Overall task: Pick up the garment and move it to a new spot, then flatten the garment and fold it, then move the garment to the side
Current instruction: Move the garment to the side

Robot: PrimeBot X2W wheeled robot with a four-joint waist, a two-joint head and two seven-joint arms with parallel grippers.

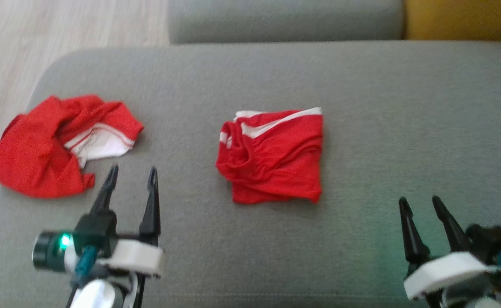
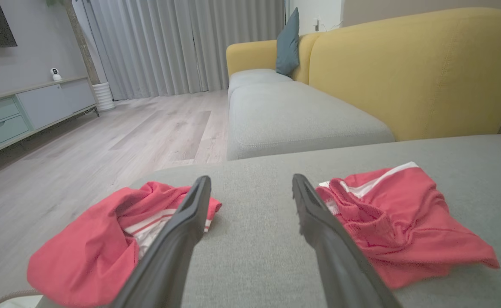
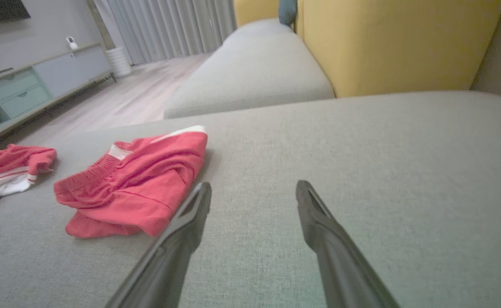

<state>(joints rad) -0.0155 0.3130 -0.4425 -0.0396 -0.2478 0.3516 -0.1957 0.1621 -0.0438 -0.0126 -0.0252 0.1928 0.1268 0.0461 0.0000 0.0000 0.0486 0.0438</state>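
Two red garments with white trim lie on the grey cushion point(image 1: 276, 72). One garment point(image 1: 274, 156) point(image 2: 400, 218) point(image 3: 139, 182) sits folded into a rough square near the cushion's middle. The other garment point(image 1: 57, 143) point(image 2: 105, 244) point(image 3: 8, 171) lies crumpled at the cushion's left end. My left gripper point(image 1: 132, 173) point(image 2: 250, 184) hovers open just below and right of the crumpled one, nothing between its fingers. My right gripper point(image 1: 419, 201) point(image 3: 252, 188) stands open over bare cushion, right of and below the folded garment.
The cushion's rounded left edge drops to a pale wood floor point(image 1: 40, 30) point(image 2: 105, 137). Behind are another grey seat cushion point(image 1: 284, 19) point(image 2: 284, 115) and a yellow sofa back point(image 1: 464, 19) point(image 2: 413, 68). A low cabinet point(image 2: 23, 107) stands across the room.
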